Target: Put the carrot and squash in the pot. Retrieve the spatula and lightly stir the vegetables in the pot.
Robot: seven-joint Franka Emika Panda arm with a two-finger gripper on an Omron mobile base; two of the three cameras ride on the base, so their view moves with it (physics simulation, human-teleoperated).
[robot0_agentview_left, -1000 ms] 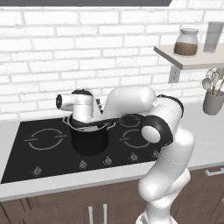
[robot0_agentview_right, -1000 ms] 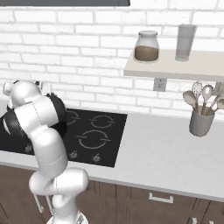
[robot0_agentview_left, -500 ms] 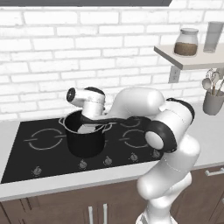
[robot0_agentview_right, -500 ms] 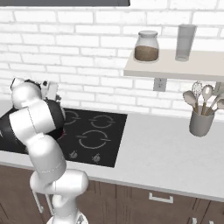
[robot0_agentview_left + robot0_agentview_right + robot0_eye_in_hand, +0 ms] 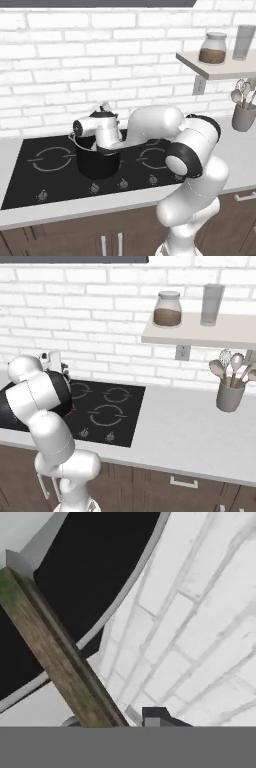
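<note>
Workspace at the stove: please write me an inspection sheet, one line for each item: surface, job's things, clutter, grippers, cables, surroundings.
Surface: black cooktop set in a grey counter.
Job's things: black pot stands on the cooktop. A wooden spatula handle slants across the pot's rim in the hand view. Carrot and squash cannot be made out.
Clutter: nothing seen on the cooktop besides the pot.
Grippers: gripper is over the pot, shut on the spatula handle.
Cables: nothing seen.
Surroundings: white brick wall; shelf bearing a jar and a glass; grey utensil holder on the counter; dark wooden cabinets below.
</note>
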